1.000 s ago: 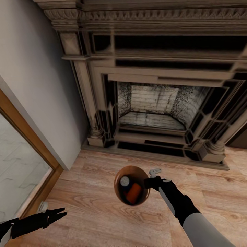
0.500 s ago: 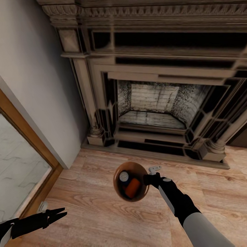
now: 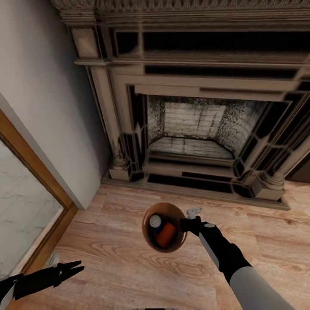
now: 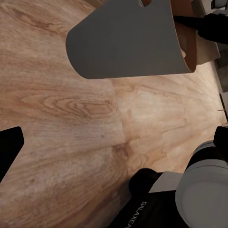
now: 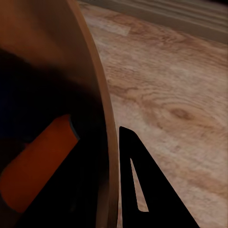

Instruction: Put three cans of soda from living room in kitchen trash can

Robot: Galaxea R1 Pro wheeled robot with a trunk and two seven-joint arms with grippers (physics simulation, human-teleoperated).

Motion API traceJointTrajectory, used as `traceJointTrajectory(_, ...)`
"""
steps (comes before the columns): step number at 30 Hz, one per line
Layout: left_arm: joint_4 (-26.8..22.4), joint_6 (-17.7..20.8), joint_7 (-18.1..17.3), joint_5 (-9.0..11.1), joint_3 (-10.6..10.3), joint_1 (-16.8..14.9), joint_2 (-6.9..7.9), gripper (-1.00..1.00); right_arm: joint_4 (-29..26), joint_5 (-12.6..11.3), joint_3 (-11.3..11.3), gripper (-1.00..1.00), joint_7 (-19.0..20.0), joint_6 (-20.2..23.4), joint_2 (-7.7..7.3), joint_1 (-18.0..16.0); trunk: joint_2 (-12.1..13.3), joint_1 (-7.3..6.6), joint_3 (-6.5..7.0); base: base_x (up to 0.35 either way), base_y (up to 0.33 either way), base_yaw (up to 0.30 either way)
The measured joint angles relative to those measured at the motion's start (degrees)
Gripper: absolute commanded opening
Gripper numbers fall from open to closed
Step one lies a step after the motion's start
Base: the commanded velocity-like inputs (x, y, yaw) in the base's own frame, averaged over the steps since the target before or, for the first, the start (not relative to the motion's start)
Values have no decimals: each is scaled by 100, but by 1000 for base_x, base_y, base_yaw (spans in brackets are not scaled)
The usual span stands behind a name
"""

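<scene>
carrying the tash can point(image 3: 164, 227) before the fireplace point(image 3: 193, 125), our right end effector point(image 3: 186, 224) clamps its rim so the soda cans point(image 3: 162, 230) ride inside; left end effector point(image 3: 73, 269) hangs apart.

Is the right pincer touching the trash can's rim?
Touching. The right wrist view shows the trash can rim against one finger; in the head view the right pincer clamps it.

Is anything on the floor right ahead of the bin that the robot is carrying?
No. The fireplace stands straight ahead across the wood floor, with a wall to its left. The right gripper holds the bin by its rim; cans lie inside.
</scene>
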Motion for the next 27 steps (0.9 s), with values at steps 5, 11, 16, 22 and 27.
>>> traceJointTrajectory(5, 0, 0, 0, 0, 1, 0, -1, 100, -2, -5, 1, -100, -1, -2, 0, -1, -42, 22, -18, 0, 0, 0)
traceJointTrajectory(11, 0, 0, -1, 0, -2, 0, 0, 100, 0, 2, 7, -100, 0, -2, 0, 0, -241, 132, -108, 0, 0, 0)
traceJointTrajectory(16, 0, 0, 1, 0, -7, 0, -1, 100, 0, 0, 9, -100, 2, -2, 0, 0, -441, 242, -197, 0, 0, 0)
traceJointTrajectory(22, 0, 0, -1, 0, -6, 0, -2, 100, -2, 0, 8, -100, 1, -2, 0, -1, -443, 242, -198, 0, 0, 0)
traceJointTrajectory(27, 0, 0, -1, 2, -8, 0, 0, 100, 0, 2, 9, -100, -1, -2, 0, 0, -642, 352, -287, 0, 0, 0)
